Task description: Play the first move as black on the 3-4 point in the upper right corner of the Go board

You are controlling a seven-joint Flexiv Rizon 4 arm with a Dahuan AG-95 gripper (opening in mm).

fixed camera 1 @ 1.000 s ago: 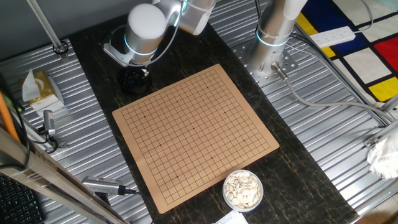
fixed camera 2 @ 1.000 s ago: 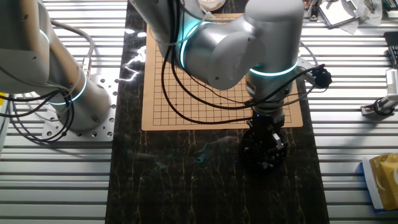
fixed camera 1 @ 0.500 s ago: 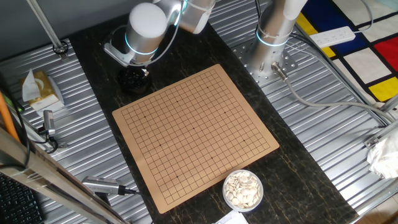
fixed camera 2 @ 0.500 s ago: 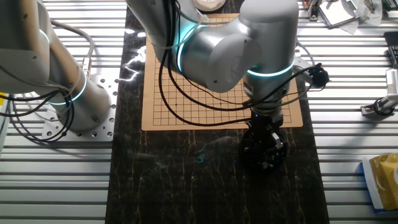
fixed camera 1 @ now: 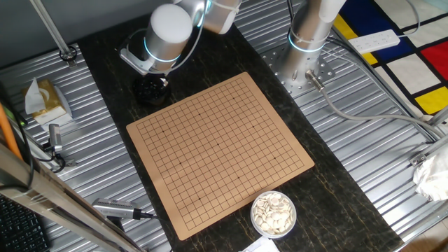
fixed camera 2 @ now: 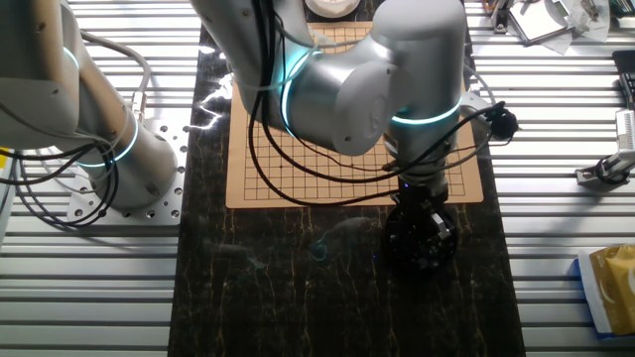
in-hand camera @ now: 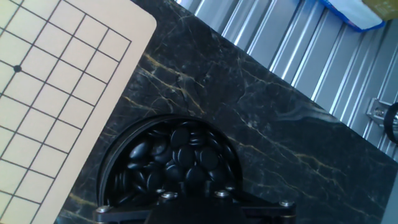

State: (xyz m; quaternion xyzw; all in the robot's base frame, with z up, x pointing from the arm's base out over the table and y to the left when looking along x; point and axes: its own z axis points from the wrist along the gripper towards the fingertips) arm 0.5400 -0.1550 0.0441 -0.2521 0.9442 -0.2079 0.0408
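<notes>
Black stones fill a bowl beside the board; the end effector hangs above to pick one, fingers hidden, grip unknowable.

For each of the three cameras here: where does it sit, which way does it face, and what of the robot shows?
One fixed view: high, looking down on the whole Go board; arm links and base show, bowl of white stones nearest.
The other fixed view: high on the opposite side, facing the bowl of black stones; bulky arm joints cover much of the board.
Hand view: on the hand, looking down into that bowl; only a dark mount edge shows.
Shared: all three show the black-stone bowl and board.
</notes>
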